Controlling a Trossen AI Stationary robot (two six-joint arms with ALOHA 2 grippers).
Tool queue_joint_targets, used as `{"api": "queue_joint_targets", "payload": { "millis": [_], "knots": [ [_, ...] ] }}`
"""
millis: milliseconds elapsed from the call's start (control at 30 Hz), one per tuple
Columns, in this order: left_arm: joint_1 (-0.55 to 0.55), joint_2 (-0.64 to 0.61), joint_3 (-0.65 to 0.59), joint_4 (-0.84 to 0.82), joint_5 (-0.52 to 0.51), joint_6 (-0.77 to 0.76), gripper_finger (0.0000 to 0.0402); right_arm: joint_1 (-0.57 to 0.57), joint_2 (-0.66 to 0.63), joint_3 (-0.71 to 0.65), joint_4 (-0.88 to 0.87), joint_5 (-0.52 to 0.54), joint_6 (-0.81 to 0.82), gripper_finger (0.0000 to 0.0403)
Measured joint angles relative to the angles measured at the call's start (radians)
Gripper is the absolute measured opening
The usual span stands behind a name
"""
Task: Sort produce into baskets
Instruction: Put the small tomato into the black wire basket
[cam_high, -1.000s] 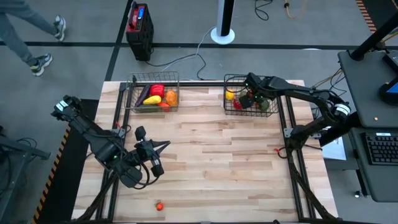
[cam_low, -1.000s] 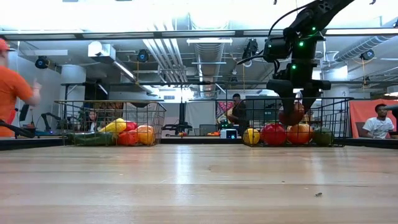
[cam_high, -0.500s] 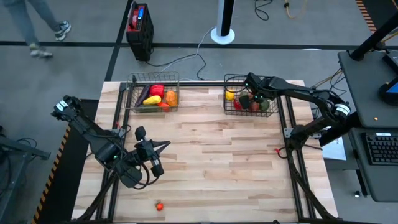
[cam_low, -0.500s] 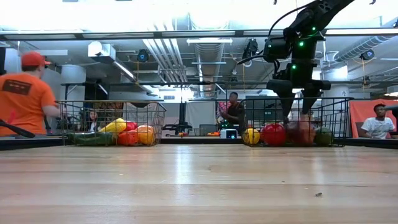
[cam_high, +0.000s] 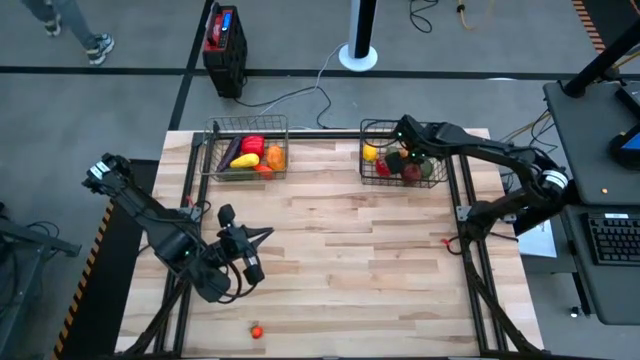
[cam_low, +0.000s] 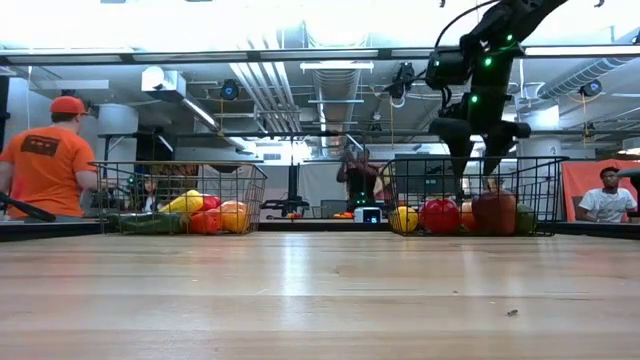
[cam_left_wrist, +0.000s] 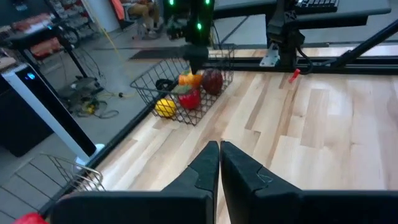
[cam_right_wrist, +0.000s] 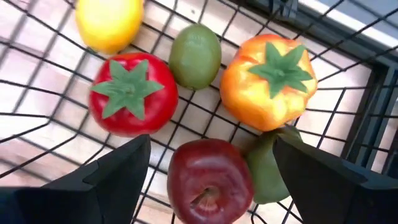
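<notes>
1 small red piece (cam_high: 256, 331) stranded at the near desk (cam_high: 340, 270) edge: light, hard, prone to roll, best pinched across its middle. left hand (cam_high: 262, 235) clenched, empty, mid-desk. right hand (cam_high: 404, 153) spread, released above dark red apple (cam_right_wrist: 210, 180) in far right basket (cam_high: 369, 176).

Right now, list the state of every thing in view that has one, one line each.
Right gripper: open, empty, above the right dark wire-mesh basket.
Dark red toy apple: lying in that basket, between the open fingers, not gripped.
Left gripper: shut, empty, over the table.
Left dark wire-mesh basket: holds several pieces.
Small red-orange piece: loose on the wooden table, unsorted.
</notes>
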Motion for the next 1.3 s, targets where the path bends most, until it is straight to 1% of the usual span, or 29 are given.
{"api": "queue_joint_targets", "payload": {
  "millis": [167,267,333,467,533,733,867,933,1033,1200,1300],
  "knots": [
    [0.0,0.0,-0.014,0.0,0.077,-0.061,0.0,0.036,-0.072,0.0,0.001,0.0,-0.008,0.0331],
    [0.0,0.0,-0.016,0.0,0.144,-0.101,0.0,0.083,-0.123,0.0,0.011,0.001,-0.005,0.0334],
    [0.0,0.0,-0.016,0.0,0.212,-0.13,0.0,0.128,-0.158,0.0,0.023,0.002,0.005,0.0333],
    [-0.004,0.003,-0.016,0.001,0.386,-0.211,0.0,0.241,-0.226,0.0,0.07,0.013,0.015,0.0328],
    [-0.008,0.016,-0.016,0.005,0.466,-0.258,0.0,0.304,-0.253,0.0,0.098,0.034,0.027,0.0326],
    [-0.049,0.129,-0.002,0.01,0.696,-0.403,0.0,0.465,-0.277,0.0,0.167,0.092,0.043,0.0327],
    [-0.094,0.227,0.041,-0.001,0.847,-0.459,0.0,0.523,-0.258,0.0,0.191,0.098,0.043,0.0332],
    [-0.12,0.279,0.075,-0.01,0.913,-0.462,0.0,0.544,-0.246,0.0,0.199,0.099,0.042,0.0334],
    [-0.163,0.357,0.142,-0.063,0.966,-0.442,0.0,0.565,-0.235,0.0,0.207,0.111,0.037,0.0333],
    [-0.22,0.496,0.275,-0.249,0.967,-0.466,0.0,0.58,-0.234,0.0,0.224,0.116,0.038,0.0326],
    [-0.237,0.582,0.351,-0.325,0.964,-0.49,0.0,0.585,-0.234,0.0,0.233,0.115,0.038,0.0325]
  ]
}}
